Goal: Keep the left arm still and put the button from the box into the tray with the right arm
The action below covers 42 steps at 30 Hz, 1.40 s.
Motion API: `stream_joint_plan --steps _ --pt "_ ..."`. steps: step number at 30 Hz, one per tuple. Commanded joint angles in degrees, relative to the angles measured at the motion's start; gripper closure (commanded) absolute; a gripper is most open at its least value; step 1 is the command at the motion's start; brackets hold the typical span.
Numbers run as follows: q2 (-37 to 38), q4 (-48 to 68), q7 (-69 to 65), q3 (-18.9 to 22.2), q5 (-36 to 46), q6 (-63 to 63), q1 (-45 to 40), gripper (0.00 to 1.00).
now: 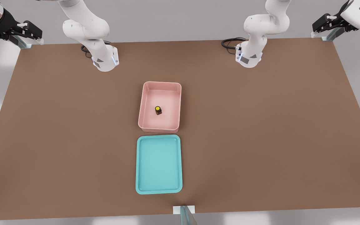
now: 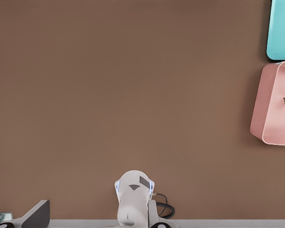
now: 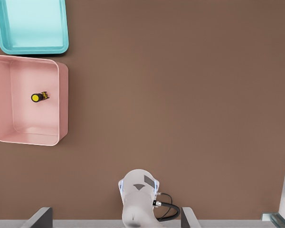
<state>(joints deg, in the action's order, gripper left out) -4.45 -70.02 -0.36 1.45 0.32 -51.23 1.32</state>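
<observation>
The button (image 1: 158,110), a tiny dark cylinder with a yellow top, stands near the middle of the pale pink box (image 1: 159,85). The wrist view shows the button (image 3: 38,97) inside the box (image 3: 62,102) as well. The turquoise tray (image 1: 158,191) lies right in front of the box, nearer the camera, and holds nothing; its corner (image 3: 31,49) shows beside the box. My gripper (image 1: 33,32) hangs open high over the table's far corner at the front view's left, far from both containers. Its fingers (image 3: 42,216) frame the wrist view, with nothing between them.
The brown table (image 1: 261,125) carries only the box and tray. Both arm bases (image 1: 105,61) stand along the far edge, each with a black cable. A small glass post (image 1: 186,215) is at the near edge's middle, and others stand at the far corners.
</observation>
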Motion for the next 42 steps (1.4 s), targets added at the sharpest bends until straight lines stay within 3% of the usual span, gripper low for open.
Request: stream_joint_plan --steps 1,6,12,15,19,25,29,42 --pt "-7.77 -20.33 -7.91 2.50 1.44 -44.04 -2.64 0.00" --pt "-9.26 -20.68 -6.42 2.24 1.53 -46.41 -1.15 0.00" --pt "-15.06 -21.12 26.45 2.07 2.14 -54.23 17.74 0.00" --pt "-10.76 -33.68 34.28 1.98 2.50 -65.92 21.61 0.00" --pt "-2.58 -48.01 43.94 1.89 2.50 -72.16 28.38 0.00" --pt "-7.15 -50.39 63.54 1.63 2.41 -79.80 37.79 0.00" --pt "-12.86 -50.74 68.47 1.45 2.50 -85.26 40.78 0.00" --pt "-18.31 -53.29 70.84 1.45 4.69 -91.50 44.91 0.00"
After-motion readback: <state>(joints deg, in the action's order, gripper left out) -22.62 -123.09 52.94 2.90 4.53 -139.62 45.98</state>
